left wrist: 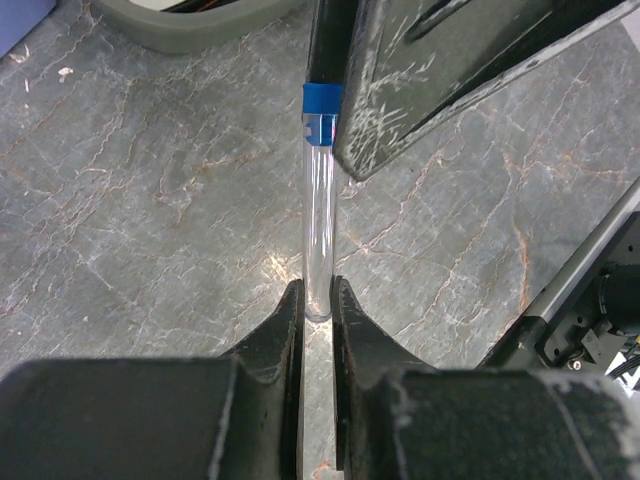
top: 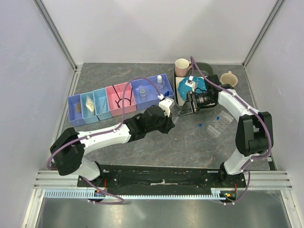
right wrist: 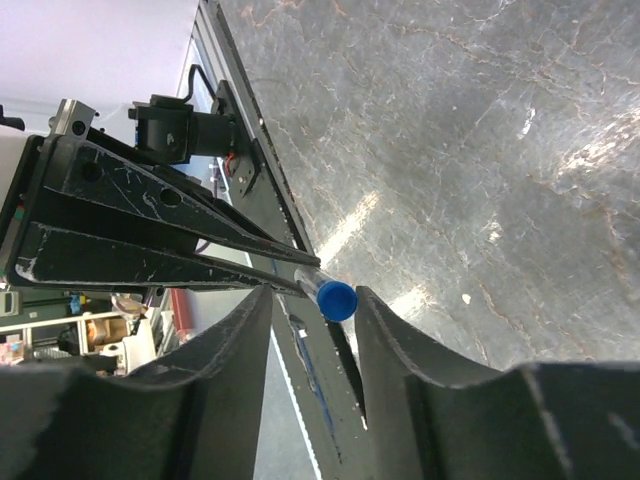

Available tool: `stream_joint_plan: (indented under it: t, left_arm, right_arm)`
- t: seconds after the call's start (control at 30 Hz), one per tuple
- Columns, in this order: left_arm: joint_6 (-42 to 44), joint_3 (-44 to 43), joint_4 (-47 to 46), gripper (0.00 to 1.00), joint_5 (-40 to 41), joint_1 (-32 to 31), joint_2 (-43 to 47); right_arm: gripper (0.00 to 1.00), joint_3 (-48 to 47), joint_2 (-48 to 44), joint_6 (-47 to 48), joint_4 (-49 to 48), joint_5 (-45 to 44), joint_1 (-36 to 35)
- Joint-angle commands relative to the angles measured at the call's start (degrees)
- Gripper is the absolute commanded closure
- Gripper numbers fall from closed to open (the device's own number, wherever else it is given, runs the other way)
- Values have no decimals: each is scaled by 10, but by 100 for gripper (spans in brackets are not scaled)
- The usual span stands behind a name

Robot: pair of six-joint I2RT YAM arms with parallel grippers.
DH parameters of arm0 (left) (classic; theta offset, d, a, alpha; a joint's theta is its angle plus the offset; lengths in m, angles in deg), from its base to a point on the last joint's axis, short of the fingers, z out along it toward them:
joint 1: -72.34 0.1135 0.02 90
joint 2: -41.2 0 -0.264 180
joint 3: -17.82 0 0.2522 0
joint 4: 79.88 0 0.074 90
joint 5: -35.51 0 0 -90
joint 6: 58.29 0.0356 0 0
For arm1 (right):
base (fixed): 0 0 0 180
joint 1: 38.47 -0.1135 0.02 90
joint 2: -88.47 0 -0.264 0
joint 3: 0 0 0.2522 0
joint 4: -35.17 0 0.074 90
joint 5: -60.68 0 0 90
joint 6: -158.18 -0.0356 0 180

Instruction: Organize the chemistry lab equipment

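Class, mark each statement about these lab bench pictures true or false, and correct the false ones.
1. The left gripper grips a clear blue-capped vial by its bottom end. True.
2. The right gripper has a finger on each side of the vial's blue cap. True.
3. The right gripper holds the clear tube rack. False: the clear tube rack lies on the table, beside the right arm.
4. Both mugs stand at the near edge, by the arm bases. False: the mugs stand towards the far edge, near the blue plate.
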Motion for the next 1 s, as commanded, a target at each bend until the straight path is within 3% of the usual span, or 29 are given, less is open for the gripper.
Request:
stream_joint_plan:
  t: [0.0, 0.27, 0.4, 0.53, 0.63, 0.67, 0.73, 0.77, 0.83, 0.97]
  left_arm:
    - [-1, -31, -26, 98, 4, 2, 17]
    - [2, -35, -27, 97, 0, 2, 15]
    - [1, -35, -27, 91, -1, 3, 18]
    - [2, -36, -23, 75, -15, 3, 19]
    - [-5, -33, -23, 54, -23, 7, 27]
    - [-6, -31, -24, 43, -25, 10, 31]
    - [-12, -23, -27, 34, -26, 14, 43]
    - [-13, -20, -27, 24, -25, 20, 46]
    - [-24, -7, -21, 14, -26, 33, 66]
    - [-53, 42, -53, 12, -96, 110, 115]
  right_arm:
    - [57, -26, 5, -17, -8, 29, -6]
    - [73, -33, 11, -27, -8, 49, -6]
    - [82, -37, 4, -22, -9, 49, -6]
    - [86, -41, -5, -11, -8, 39, -6]
    - [87, -40, -16, -5, -8, 26, -6]
    - [87, -40, -18, 1, -7, 16, -6]
    - [87, -43, -31, 13, 1, 2, -5]
    - [87, -43, -35, 34, 6, -8, -5]
    - [87, -50, -48, 59, 28, -48, -5]
    - [86, -61, -73, 115, 57, -122, 0]
